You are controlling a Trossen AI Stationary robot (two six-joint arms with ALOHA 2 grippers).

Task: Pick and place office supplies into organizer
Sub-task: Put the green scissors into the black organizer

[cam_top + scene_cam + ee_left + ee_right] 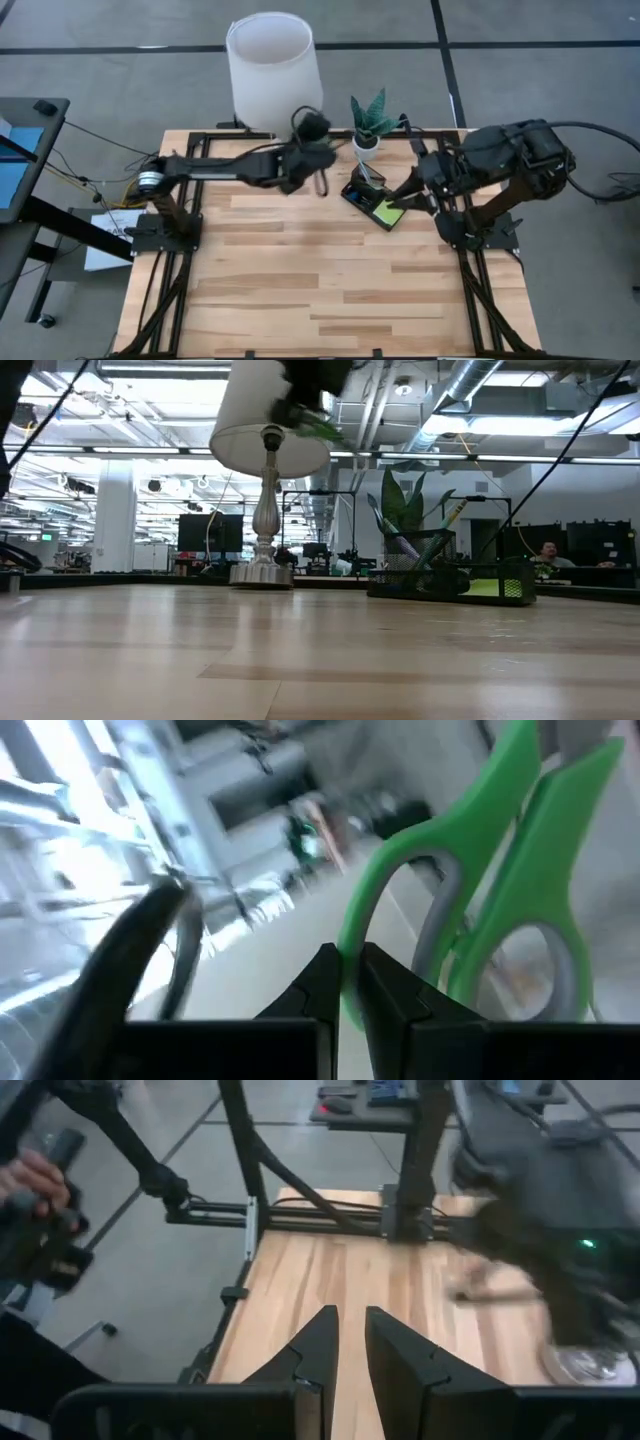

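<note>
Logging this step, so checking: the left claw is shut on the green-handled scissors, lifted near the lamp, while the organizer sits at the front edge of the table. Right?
One thing is wrong: the organizer sits toward the back of the table, beside the potted plant, as the high view shows. The rest holds: the left claw is shut on the green-handled scissors, lifted near the lamp.

Even, bright overhead light falls on the bench, with soft shadows under both arms. In the low view, ceiling strip lights glare and the near wood is unfocused. The left wrist view is motion-blurred, smearing the background.
</note>
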